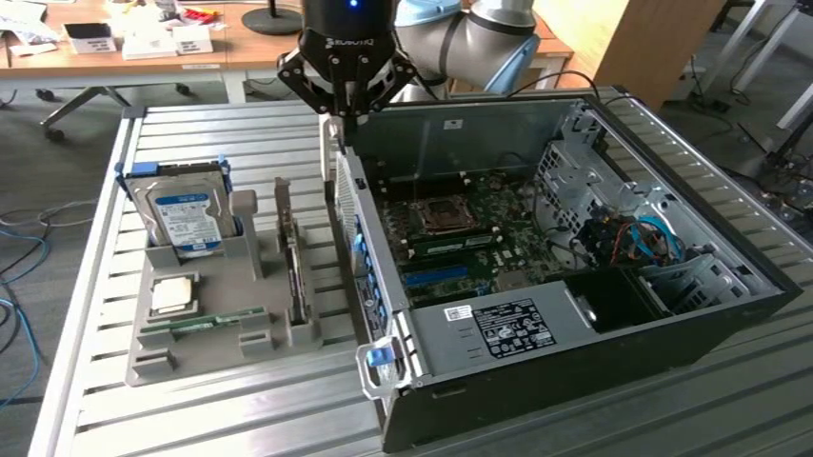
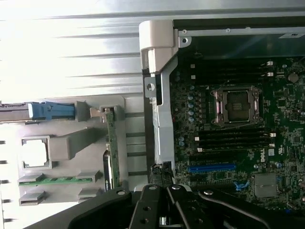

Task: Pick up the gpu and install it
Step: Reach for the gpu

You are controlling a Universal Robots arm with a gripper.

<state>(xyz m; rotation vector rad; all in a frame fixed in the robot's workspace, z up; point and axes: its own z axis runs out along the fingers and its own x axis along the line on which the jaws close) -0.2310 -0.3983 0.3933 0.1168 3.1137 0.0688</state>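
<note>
GPU card [image 1: 296, 276] is standing on edge in the grey parts holder [image 1: 209, 357], right of the blue-labelled hard drive [image 1: 185, 214] and just left of the open computer case [image 1: 534, 381]. Gripper [image 1: 346, 116] is hovering over the far end of the case's left wall, fingers drawn together, apart from the card

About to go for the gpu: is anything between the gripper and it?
Nothing visible. The gripper hangs over the case wall. The gpu stands on edge in the holder beside that wall, on the exterior view's left, its top edge uncovered.
</note>
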